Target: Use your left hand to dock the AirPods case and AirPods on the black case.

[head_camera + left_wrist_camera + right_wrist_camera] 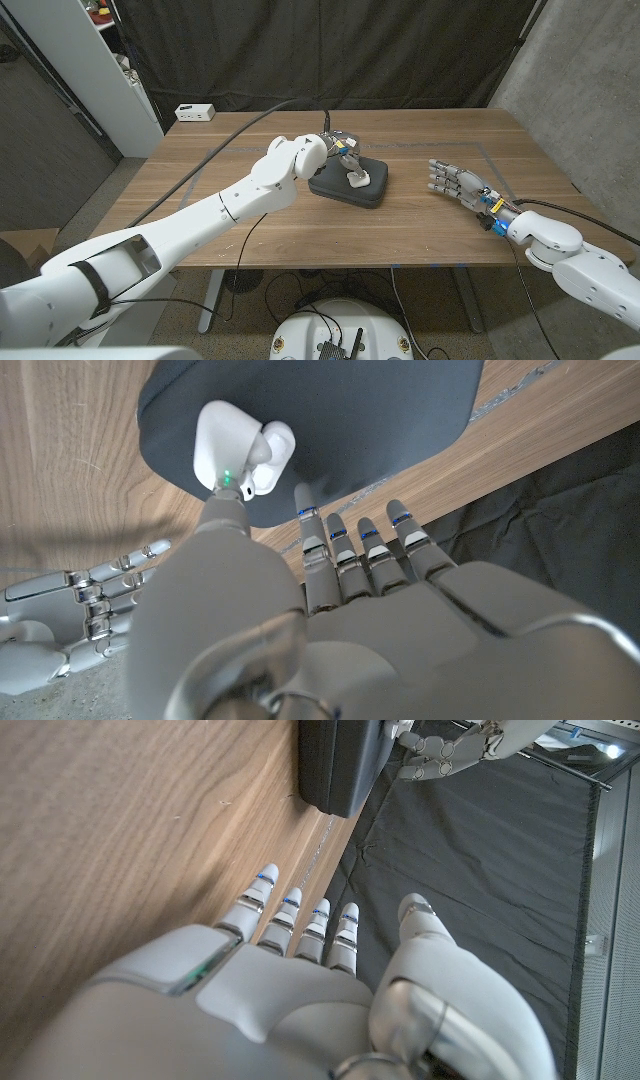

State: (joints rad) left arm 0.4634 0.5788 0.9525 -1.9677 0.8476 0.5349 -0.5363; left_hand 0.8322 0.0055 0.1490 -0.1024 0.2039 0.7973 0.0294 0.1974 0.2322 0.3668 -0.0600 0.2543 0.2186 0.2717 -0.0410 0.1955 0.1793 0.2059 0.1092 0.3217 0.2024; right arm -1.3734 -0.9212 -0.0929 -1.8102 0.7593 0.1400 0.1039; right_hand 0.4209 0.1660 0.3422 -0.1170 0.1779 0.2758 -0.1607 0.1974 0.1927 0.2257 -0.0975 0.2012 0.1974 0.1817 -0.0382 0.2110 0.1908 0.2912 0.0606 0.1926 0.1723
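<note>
AirPods case (235,448) is sitting on the black case (380,420); my left hand (343,150) is touching it, grip unclear. Right hand (458,184) is idling open above the worktop (200,190).

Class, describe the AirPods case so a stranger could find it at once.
Start at the wooden table, then find the black case near its middle. On it lies the AirPods case, at the left hand: small, white and glossy, its green light on.

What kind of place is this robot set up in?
Probably a lab or test workshop: a wooden table backed by a black curtain, a bare concrete wall, and a white shelving unit.
</note>
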